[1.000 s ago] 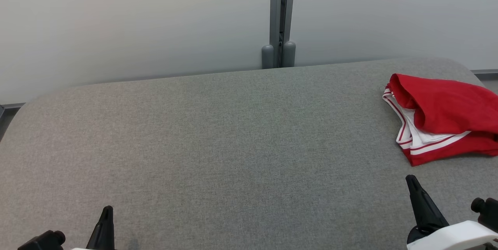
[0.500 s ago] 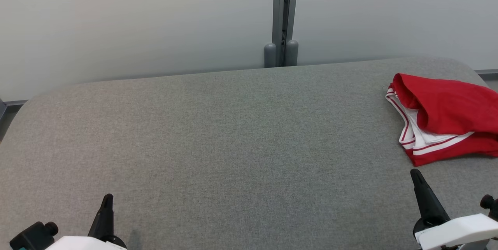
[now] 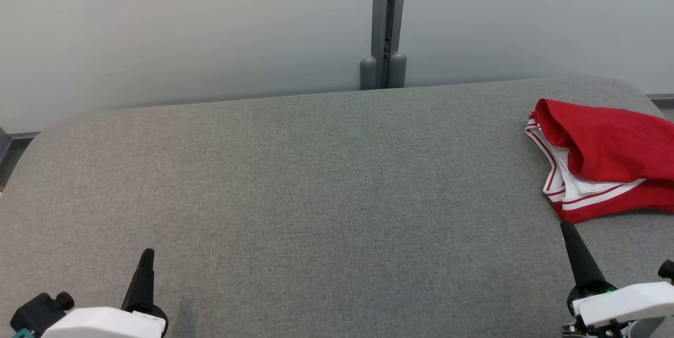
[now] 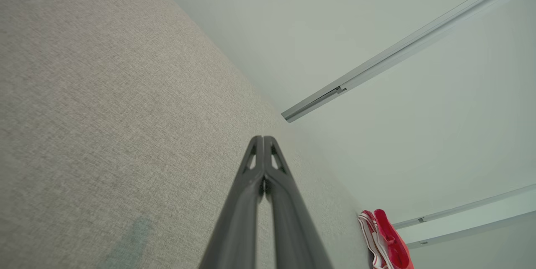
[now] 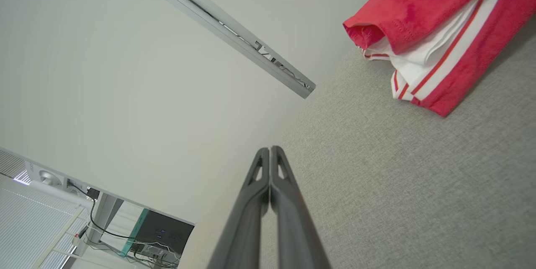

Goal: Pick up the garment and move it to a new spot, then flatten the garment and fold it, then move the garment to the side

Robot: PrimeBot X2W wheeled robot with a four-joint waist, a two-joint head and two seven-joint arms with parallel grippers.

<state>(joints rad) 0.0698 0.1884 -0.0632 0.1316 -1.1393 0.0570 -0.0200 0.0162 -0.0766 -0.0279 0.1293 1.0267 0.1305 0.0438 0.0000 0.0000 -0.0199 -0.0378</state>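
Pale wall panels (image 3: 184,27) with a grey post (image 3: 388,17) at 12 o'clock stand behind a grey fabric-covered counter (image 3: 326,185) that spans the head view. Garment (image 3: 605,153): red, with white trim and thin red stripes, lying folded on the counter at 3 o'clock near its right end; the frame edge cuts it off, so its full extent cannot be told. Left gripper (image 3: 147,255) at 7 o'clock and right gripper (image 3: 568,228) at 5 o'clock, both over bare counter, jaws pressed together and holding nothing, the right one near the garment's closest corner but apart from it.
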